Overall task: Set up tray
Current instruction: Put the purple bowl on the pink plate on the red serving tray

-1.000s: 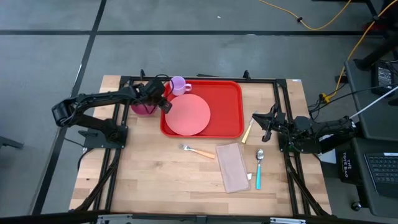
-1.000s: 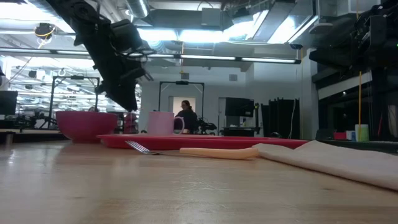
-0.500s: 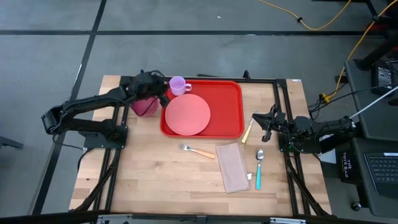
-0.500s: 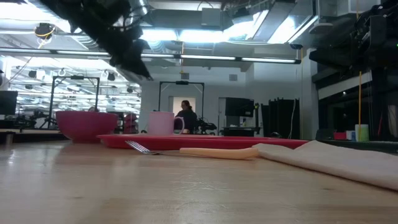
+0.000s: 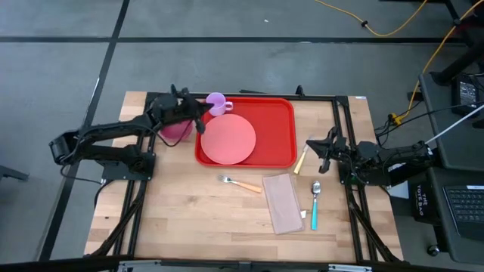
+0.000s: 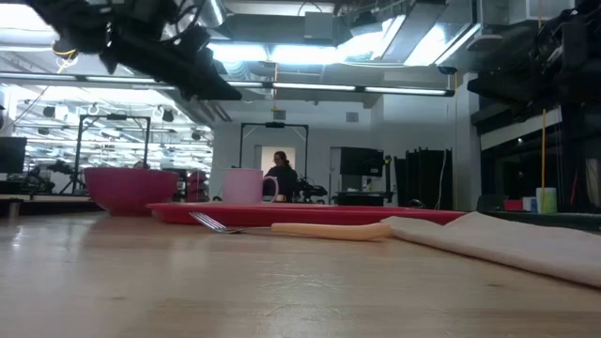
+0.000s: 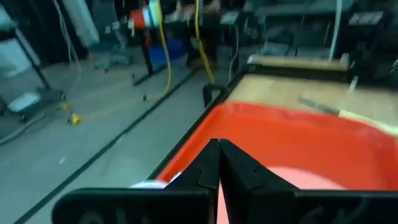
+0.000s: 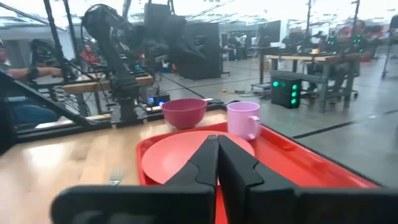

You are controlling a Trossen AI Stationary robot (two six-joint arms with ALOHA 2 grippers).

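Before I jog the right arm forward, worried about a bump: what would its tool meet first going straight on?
Likely nothing on the tray; the shut right tool points level, well above it. Depth is unclear, but the tray's near rim lies well below its path.

Left arm: I see it stretched from its base at the worktop's left edge toward the far side, forearm running across and up. Its left tool (image 5: 198, 115) sits raised near the far-left part of the worktop; in the low view it hangs high, dark, angled roughly level (image 6: 202, 80). From its own wrist camera the two dark fingers (image 7: 219, 167) are pressed together, tips meeting, nothing between them.

Right arm: folded at the worktop's right edge, waiting. Its right tool (image 5: 318, 145) points inward toward the middle. On its wrist camera the fingers (image 8: 217, 158) lie closed against each other, empty.
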